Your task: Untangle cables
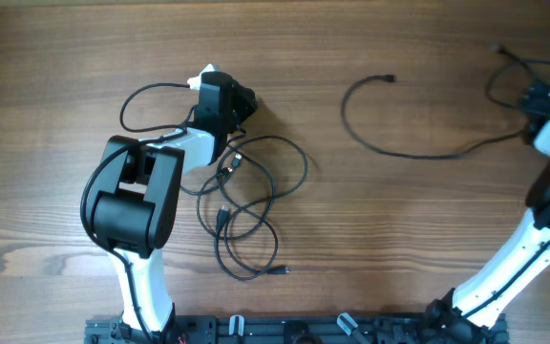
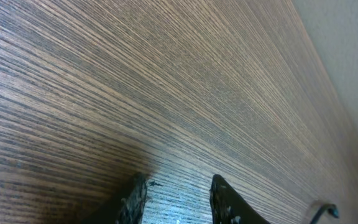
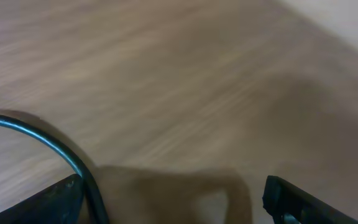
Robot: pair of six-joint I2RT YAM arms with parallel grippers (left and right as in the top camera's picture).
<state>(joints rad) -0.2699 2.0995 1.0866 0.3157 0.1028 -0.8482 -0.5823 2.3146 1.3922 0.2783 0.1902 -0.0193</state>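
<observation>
Wood-grain surface [image 1: 370,220]; both arms reach in from the near edge.

Far left: a loose loop [image 1: 134,103] of thin black cord lies beside the left arm and disappears under its wrist.

Left gripper [image 2: 178,196]: low over the surface, tilted toward it. In the wrist view the jaws stand a narrow gap apart, with bare wood between the two fingertips [image 2: 135,198]. They grip nothing. A small dark plug end [image 2: 329,210] shows at the lower right edge of that view. I cannot tell which cord it belongs to.

Centre-left: the tangled cables [image 1: 248,205] lie just beside the left forearm, on its right and toward the near edge. Several overlapping loops cross one another, with small connectors [image 1: 229,170] bunched near the top of the knot. One free end [image 1: 283,271] trails out at the bottom right. The left gripper is not touching this bunch.

Centre-right: a separate cable [image 1: 418,156] lies well apart from the tangle in an open curve. Its plug [image 1: 388,78] is at the upper left, and the strand sweeps down and then right toward the right arm.

Right gripper [image 3: 173,199]: at the far right edge. The wrist view is blurred, but the jaws read as wide apart. A black cord [image 3: 58,146] arcs in from the left and passes close against the inner side of one finger [image 3: 51,202]. It is probably that same separate cable, and it is not clamped.
</observation>
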